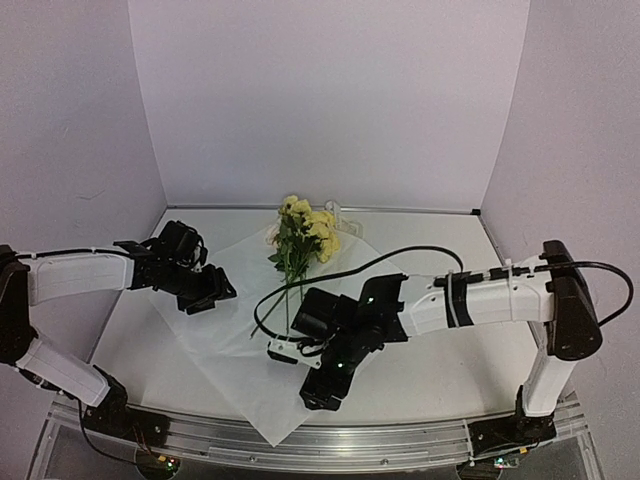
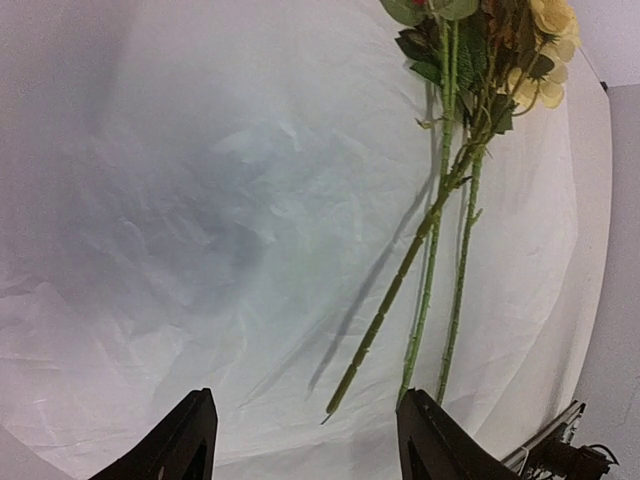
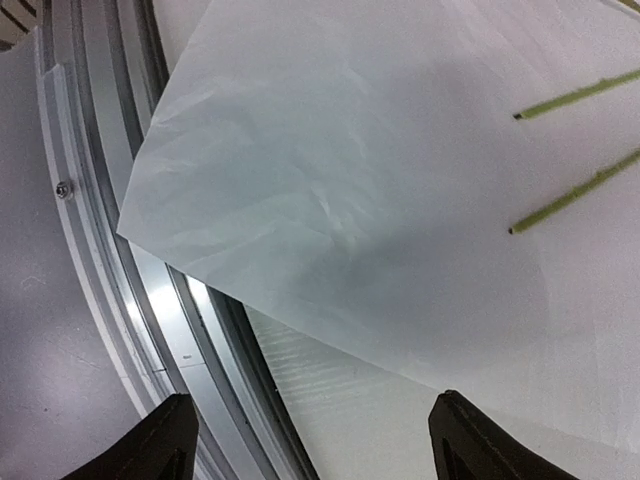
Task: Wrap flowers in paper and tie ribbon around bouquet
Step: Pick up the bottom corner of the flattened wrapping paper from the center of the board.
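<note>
The flowers [image 1: 305, 232] lie on the paper [image 1: 215, 335], pale yellow blossoms at the far end and thin green stems [image 2: 440, 240] running toward the near side. The paper is a wide white crinkled sheet spread flat like a diamond. My left gripper [image 1: 212, 293] hovers over its left part, open, with the cut stem ends [image 2: 335, 405] just ahead of its empty jaws [image 2: 315, 450]. My right gripper [image 1: 305, 355] hangs open and empty [image 3: 310, 450] near the sheet's near corner [image 3: 125, 228]. Two stem ends [image 3: 515, 228] show in the right wrist view. A pale strip behind the blossoms [image 1: 340, 213] may be the ribbon.
A metal rail [image 3: 110, 300] runs along the table's near edge, right beside the paper's corner. Lilac walls [image 1: 320, 100] close the table on the back and both sides. A black cable [image 1: 400, 255] loops from the right arm over the sheet.
</note>
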You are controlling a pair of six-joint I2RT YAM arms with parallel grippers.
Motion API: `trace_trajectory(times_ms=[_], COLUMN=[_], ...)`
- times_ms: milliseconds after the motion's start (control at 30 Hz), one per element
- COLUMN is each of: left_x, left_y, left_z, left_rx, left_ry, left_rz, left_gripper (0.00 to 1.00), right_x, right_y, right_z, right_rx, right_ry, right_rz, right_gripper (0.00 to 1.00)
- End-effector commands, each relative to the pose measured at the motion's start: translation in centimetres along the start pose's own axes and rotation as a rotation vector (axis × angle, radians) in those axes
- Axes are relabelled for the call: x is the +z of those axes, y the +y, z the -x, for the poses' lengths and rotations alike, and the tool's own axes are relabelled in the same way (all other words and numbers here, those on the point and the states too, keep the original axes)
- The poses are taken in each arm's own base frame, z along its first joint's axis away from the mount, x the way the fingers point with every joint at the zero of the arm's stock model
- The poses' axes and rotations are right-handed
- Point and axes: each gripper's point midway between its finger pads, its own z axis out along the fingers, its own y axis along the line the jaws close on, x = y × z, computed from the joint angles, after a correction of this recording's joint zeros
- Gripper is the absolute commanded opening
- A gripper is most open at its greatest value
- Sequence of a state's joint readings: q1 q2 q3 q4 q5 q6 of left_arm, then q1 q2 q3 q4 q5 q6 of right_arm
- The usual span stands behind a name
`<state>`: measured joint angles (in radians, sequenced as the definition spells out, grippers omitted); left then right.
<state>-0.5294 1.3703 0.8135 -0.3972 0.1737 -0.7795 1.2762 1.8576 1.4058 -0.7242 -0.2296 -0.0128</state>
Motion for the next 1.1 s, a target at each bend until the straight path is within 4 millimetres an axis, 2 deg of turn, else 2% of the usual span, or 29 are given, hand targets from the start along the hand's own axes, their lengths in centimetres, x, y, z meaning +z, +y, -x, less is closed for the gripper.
trace_trajectory(times_ms=[0, 133, 267, 467, 733, 900, 1067], left_x=[-1.5, -2.4, -3.2, -3.5, -3.2, -3.0, -3.0], left_y=[2.2, 3.8, 4.9, 5.5, 5.6, 5.6, 5.5], left_z=[1.0, 1.9, 2.8, 3.3, 3.5, 3.7, 3.9], left_rx=[0.013, 0.004, -0.021, -0.027, -0.032, -0.028, -0.024], left_ry=[-0.049, -0.073, -0.099, -0.11, -0.103, -0.098, -0.096], left_rz=[0.061, 0.091, 0.093, 0.094, 0.083, 0.083, 0.085], left_gripper=[0.65, 0.66, 0.66, 0.66, 0.66, 0.66, 0.65], right_x=[2.3, 3.5, 4.8, 6.4, 8.6, 9.6, 9.4], right_y=[2.3, 4.8, 6.2, 7.4, 7.4, 7.1, 6.9], right_z=[2.6, 3.7, 4.0, 3.6, 3.4, 2.9, 3.0], right_rx=[-0.216, -0.264, -0.276, -0.271, -0.253, -0.245, -0.243], right_ry=[-0.031, -0.024, -0.001, 0.039, 0.088, 0.114, 0.113], right_rz=[-0.065, -0.062, -0.05, -0.027, -0.027, -0.035, -0.048], right_gripper=[0.84, 0.84, 0.84, 0.82, 0.77, 0.68, 0.47])
